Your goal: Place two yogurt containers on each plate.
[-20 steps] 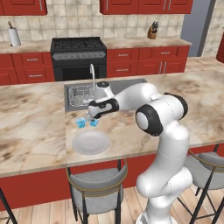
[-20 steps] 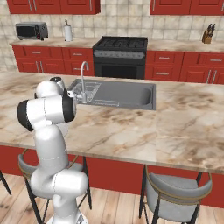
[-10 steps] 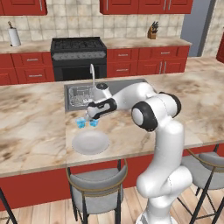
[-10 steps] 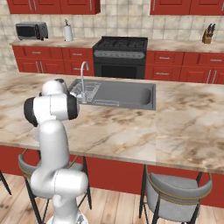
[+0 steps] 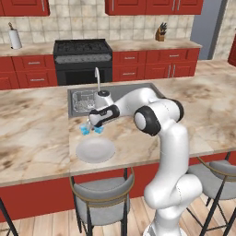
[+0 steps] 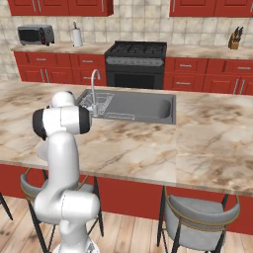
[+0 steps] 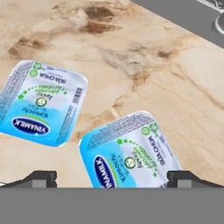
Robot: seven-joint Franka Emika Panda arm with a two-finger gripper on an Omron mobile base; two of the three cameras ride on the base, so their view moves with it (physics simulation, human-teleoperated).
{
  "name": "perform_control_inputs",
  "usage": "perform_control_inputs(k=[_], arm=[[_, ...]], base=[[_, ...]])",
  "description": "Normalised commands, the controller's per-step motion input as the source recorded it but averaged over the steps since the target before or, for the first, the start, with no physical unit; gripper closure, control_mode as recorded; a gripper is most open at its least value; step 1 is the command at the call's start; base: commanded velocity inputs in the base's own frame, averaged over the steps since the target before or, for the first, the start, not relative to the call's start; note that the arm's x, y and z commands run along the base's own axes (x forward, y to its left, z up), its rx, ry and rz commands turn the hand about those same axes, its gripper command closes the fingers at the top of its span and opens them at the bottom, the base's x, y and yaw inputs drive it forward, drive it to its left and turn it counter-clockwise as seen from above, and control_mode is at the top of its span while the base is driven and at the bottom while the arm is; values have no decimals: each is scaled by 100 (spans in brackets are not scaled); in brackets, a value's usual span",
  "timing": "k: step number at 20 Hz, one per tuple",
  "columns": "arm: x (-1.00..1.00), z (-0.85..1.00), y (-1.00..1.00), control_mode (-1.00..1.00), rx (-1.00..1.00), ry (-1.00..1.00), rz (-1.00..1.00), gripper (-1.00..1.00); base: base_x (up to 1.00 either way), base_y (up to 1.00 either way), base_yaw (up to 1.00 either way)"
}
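Observation:
Two light blue yogurt containers lie side by side on the marble counter, seen from above with their printed lids up. In the left base view the same cups sit just behind a plain pale grey-white plate near the counter's front edge. My gripper hangs low over them, open and holding nothing. In the hand view the gripper stands with its two fingertips wide on either side of the nearer cup.
A steel sink with a faucet lies just behind the cups; it also appears in the right base view as the sink. Bar stools stand below the counter's front edge. The stove is on the far wall.
The arm's elbow has swung a little to the left. The open gripper stays over the two cups, which have not moved.

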Motion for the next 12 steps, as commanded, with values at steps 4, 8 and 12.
perform_control_inputs(k=[4, 8, 12], arm=[[0, -20, 0, -100, 0, 5, 0, -100], [0, 0, 0, -100, 0, 0, 0, -100], [5, 0, 0, -100, 0, -4, 0, -100]], base=[[0, 0, 0], [0, 0, 0], [0, 0, 0]])
